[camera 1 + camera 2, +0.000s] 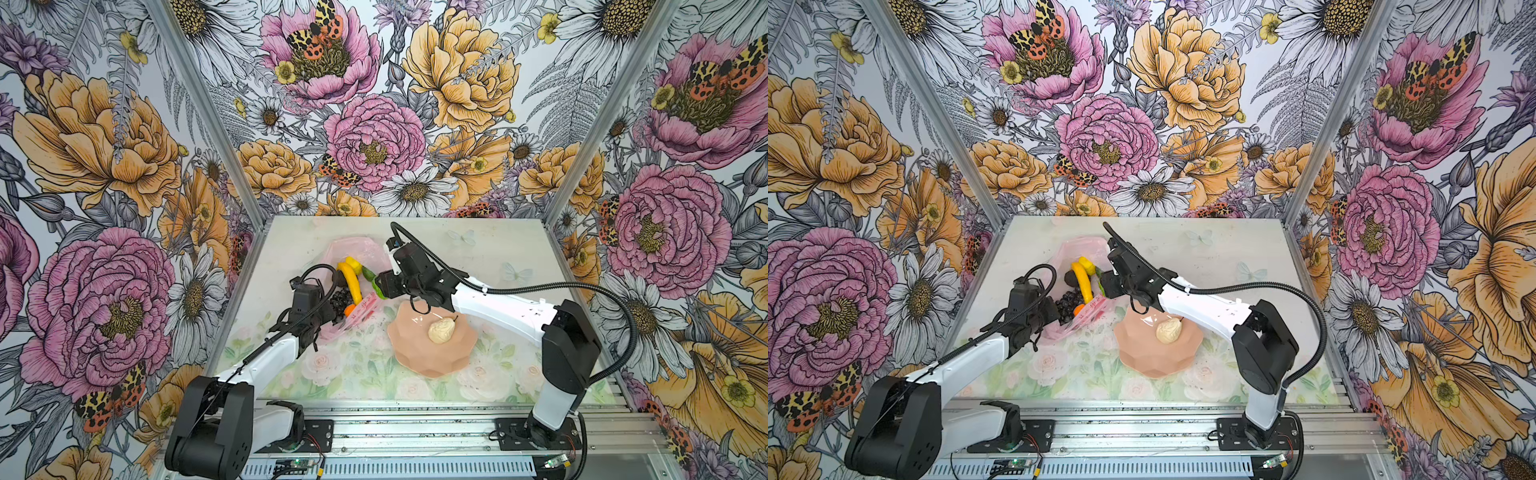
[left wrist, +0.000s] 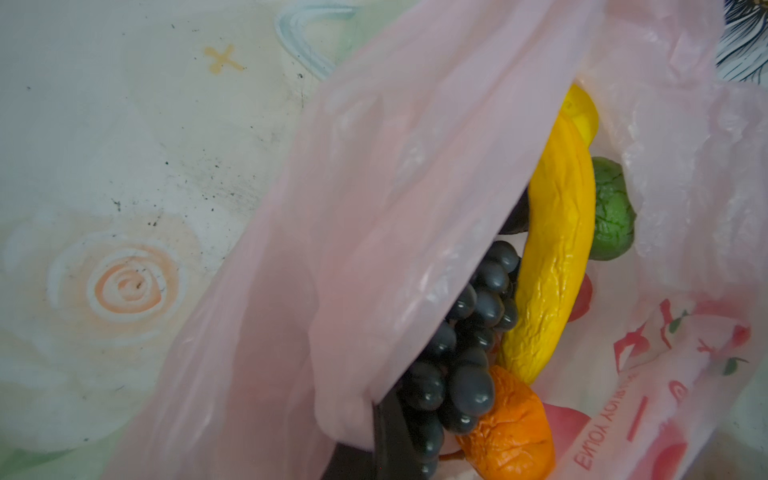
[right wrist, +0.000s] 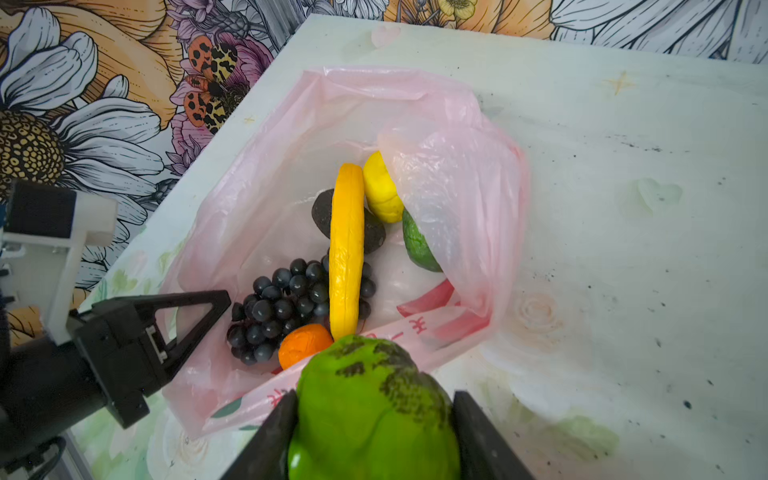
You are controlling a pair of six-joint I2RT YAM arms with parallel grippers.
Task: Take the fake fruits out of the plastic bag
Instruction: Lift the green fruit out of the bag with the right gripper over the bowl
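Right tool (image 3: 374, 432) pinches a green fruit (image 3: 365, 386) just over the mouth of the plastic bag (image 1: 353, 249), mid-frame in a top view. Left tool (image 3: 216, 301), pressed together on the bag's rim, anchors it. Best to lift the fruit straight clear of the film before swinging away.

You've room from above: the thin translucent pink plastic bag (image 3: 291, 137) gapes open toward the left edge of the desk (image 1: 498, 257). The left gripper (image 3: 222, 297) pinches its front-left rim, so that side's blocked. The long yellow plastic banana (image 3: 347, 249) lies across the dark grape bunch (image 3: 274, 307) and black oval piece (image 3: 322, 216). A loose bag flap overhangs the yellow lemon (image 3: 378, 195) and dark green fruit (image 3: 415, 245). The right gripper (image 3: 376, 415), clamped on a bright green fruit (image 3: 374, 395), hangs at the front-right rim. The peach petal-edged bowl (image 1: 419, 357) fills front middle; far right corner's bare.
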